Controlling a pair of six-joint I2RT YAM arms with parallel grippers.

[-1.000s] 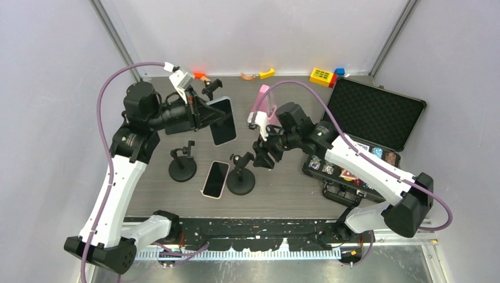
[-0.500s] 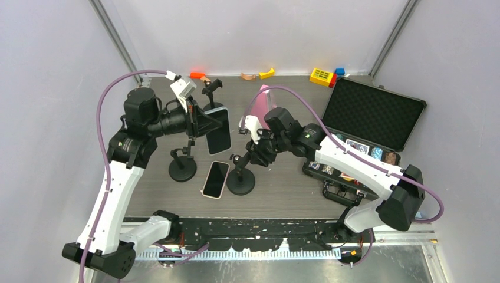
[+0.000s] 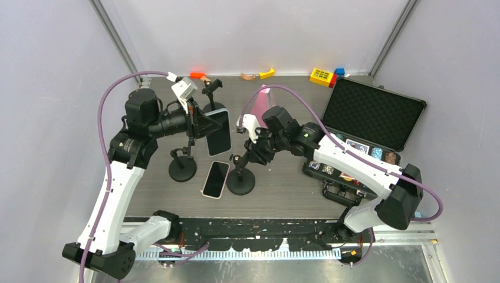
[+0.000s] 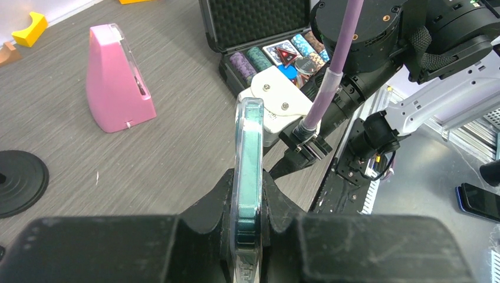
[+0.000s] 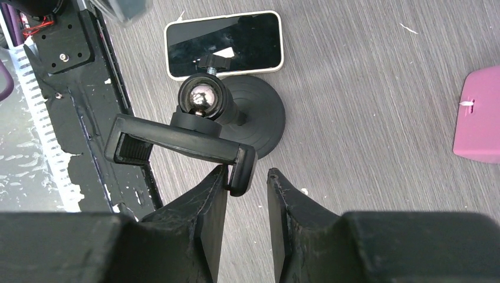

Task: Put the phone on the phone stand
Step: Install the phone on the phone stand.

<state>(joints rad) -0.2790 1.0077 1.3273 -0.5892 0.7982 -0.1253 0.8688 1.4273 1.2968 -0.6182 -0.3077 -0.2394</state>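
Left claw [image 3: 203,125] holding phone [image 3: 219,135] aloft, right claw [image 3: 250,155] at phone stand [image 3: 240,183], seemingly touching it

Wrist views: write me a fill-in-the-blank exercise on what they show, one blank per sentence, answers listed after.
The left gripper holds a ____ edge-on.
The right gripper straddles one end of the clamp of a round-based ____.
The device lying flat by that base has its screen facing ____.
The wedge on the table is coloured ____.
Missing words: phone; stand; up; pink.

A robotics lab cell: plain grey walls [image 3: 253,29] and metal posts [image 3: 115,36] enclose a worktop [image 3: 283,190], with two cabled robot arms [image 3: 112,194] bolted at the bottom.
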